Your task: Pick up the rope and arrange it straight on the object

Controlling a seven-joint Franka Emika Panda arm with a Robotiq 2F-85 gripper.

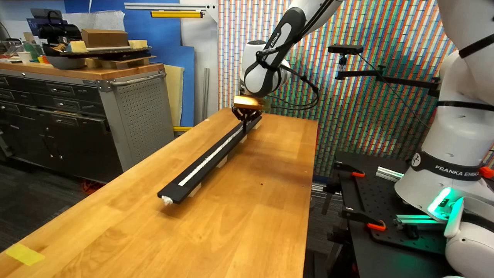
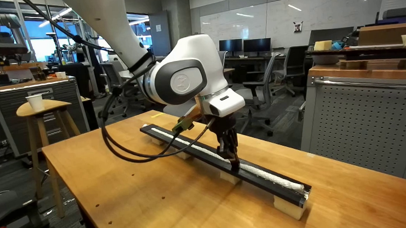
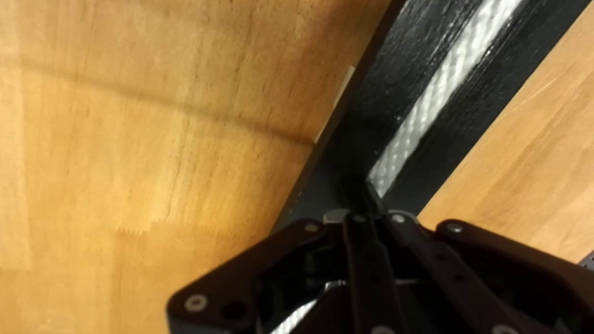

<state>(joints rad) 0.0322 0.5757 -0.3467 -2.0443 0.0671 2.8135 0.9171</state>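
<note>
Gripper fingers (image 3: 369, 264), pressed together and apparently empty, stand at one edge of the white rope (image 3: 435, 98) lying straight along the black bar (image 1: 220, 156), perhaps to nudge it into line; pale blocks (image 2: 288, 207) prop the bar above the table (image 1: 247, 216).

One rope (image 2: 274, 177), one black bar (image 1: 218, 156), one gripper (image 2: 235, 165) and four blocks (image 2: 288, 207) counted mid-frame; one stool (image 2: 53, 104) noted left, two orange-tipped clamps (image 1: 362, 217) right.

Base band (image 1: 449, 168): FRANKA EMIKA, white on black; round emblem (image 1: 416, 159) beside it.
Arm cover (image 1: 287, 38): EMIKA, white on dark; letters ahead of it unclear.
Joint cap (image 2: 194, 80): faint round mark (image 2: 180, 83), detail unclear.
</note>
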